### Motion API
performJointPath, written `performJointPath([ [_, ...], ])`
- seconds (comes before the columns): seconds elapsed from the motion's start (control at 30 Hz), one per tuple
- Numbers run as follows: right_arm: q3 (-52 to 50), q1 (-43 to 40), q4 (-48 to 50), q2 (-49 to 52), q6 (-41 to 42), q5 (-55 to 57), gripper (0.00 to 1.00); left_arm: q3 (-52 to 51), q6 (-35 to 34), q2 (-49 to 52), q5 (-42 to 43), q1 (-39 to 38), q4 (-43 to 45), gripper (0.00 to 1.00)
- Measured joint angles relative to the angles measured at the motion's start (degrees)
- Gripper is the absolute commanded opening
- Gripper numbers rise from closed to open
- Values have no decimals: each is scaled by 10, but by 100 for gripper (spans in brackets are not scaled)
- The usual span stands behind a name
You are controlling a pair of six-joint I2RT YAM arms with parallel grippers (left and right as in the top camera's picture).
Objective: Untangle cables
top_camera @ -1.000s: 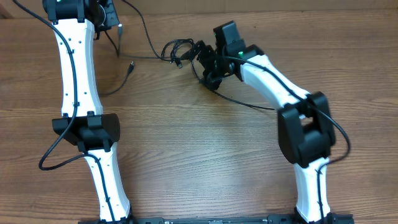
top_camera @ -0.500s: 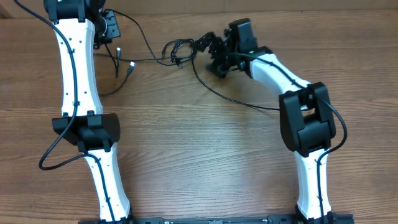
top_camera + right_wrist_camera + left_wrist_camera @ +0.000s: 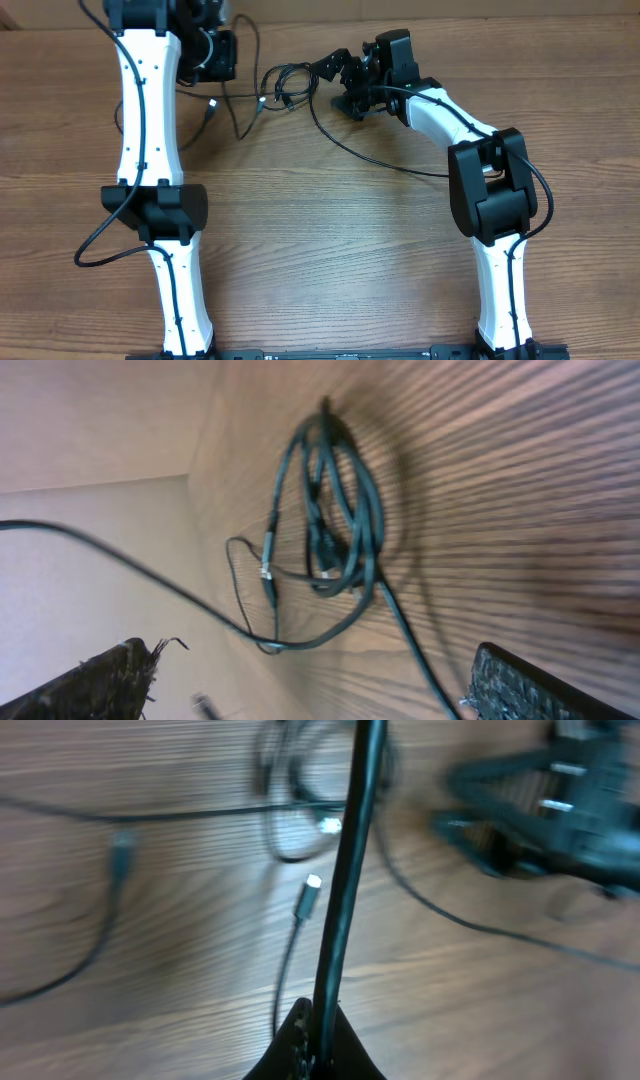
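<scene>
Left gripper (image 3: 315, 1025) is pinched tight on one black cable (image 3: 347, 870). In its wrist view the strand comes up out of the closed fingers at the bottom edge and runs straight to the top of the frame. Just left of that strand, a loose cable end with a small silvery plug (image 3: 313, 882) hangs in the air above the wood table (image 3: 330, 230). Further out, a darker plug (image 3: 121, 848) sits toward the left of the frame, but it's pretty blurry.

Right gripper (image 3: 312, 658) is spread wide with nothing in it, one finger in each bottom corner of its wrist view. The tangled coil (image 3: 335, 520) lies on the table right out in front of it, in the upper middle of that frame, with one strand trailing down between the fingers.

From overhead, the coil is at top center, between the two grippers. The right gripper is just beside it on its right, and the left gripper is in the upper left. A few loose strands run from the coil toward the left arm (image 3: 145, 110).
</scene>
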Motion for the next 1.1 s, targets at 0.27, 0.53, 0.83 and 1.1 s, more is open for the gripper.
performJointPath([
  [0.27,0,2,1,17,3,-1,100,-3,37,-43,49,-11,-1,4],
  [0.53,0,12,48,22,31,-2,99,-3,43,-137,62,-11,-2,7],
  [0.83,0,23,55,22,51,16,97,-3,55,-206,65,-11,-1,7],
  [1.1,0,48,99,30,49,58,84,-3,56,-210,65,-11,-2,6],
])
